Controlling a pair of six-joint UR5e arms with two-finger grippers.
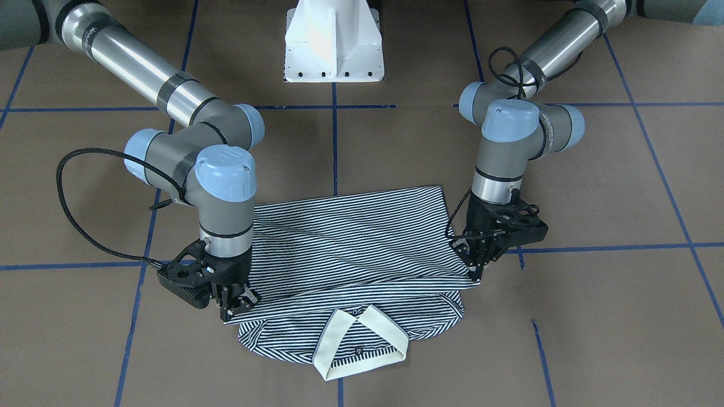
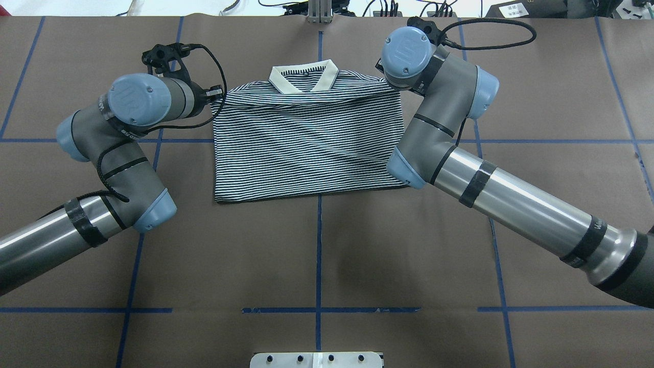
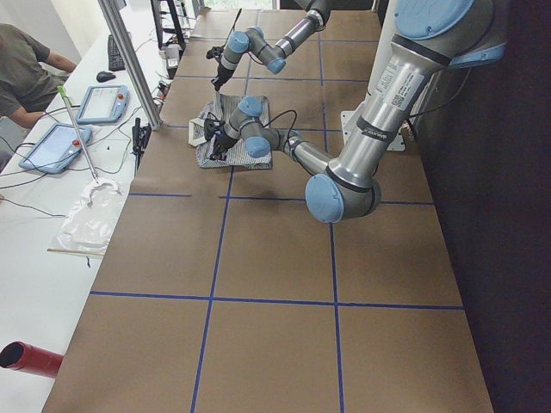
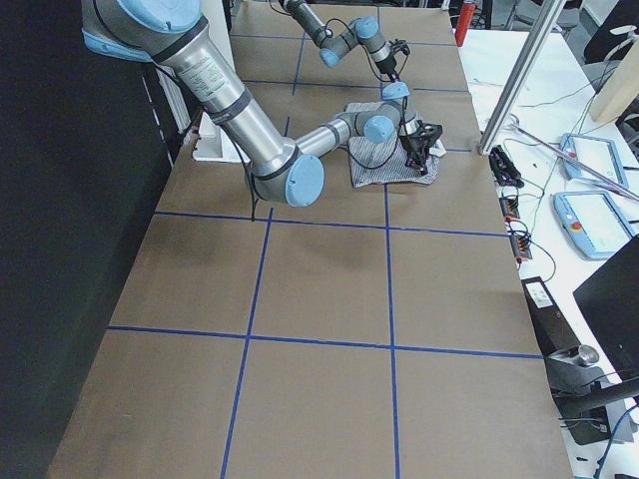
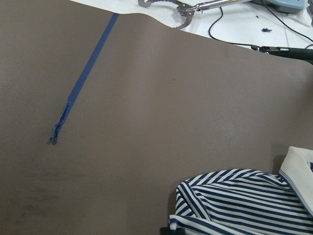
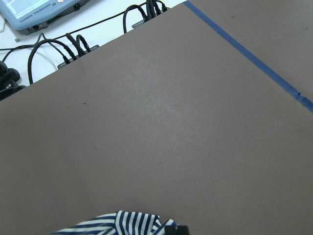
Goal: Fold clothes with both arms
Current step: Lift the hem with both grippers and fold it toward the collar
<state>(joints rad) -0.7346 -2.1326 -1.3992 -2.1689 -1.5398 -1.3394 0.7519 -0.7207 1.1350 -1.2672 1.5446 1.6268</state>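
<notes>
Jaws of left arm (image 1: 500, 164) and right arm (image 1: 223, 195) tight on corners of striped shirt (image 1: 350, 237).

white pedestal (image 1: 334, 45), blue-taped brown table (image 1: 396, 141)

The navy-and-white striped polo shirt (image 1: 350, 237) lies flat on the table (image 1: 622, 339), folded in half. Its upper layer reaches just short of the cream collar (image 1: 362, 339), on the side away from the robot. The left arm (image 1: 512, 135) and right arm (image 1: 223, 186) bend down at either side, the left gripper (image 1: 477, 268) and right gripper (image 1: 233, 308) each pinching a corner of that layer.
</notes>
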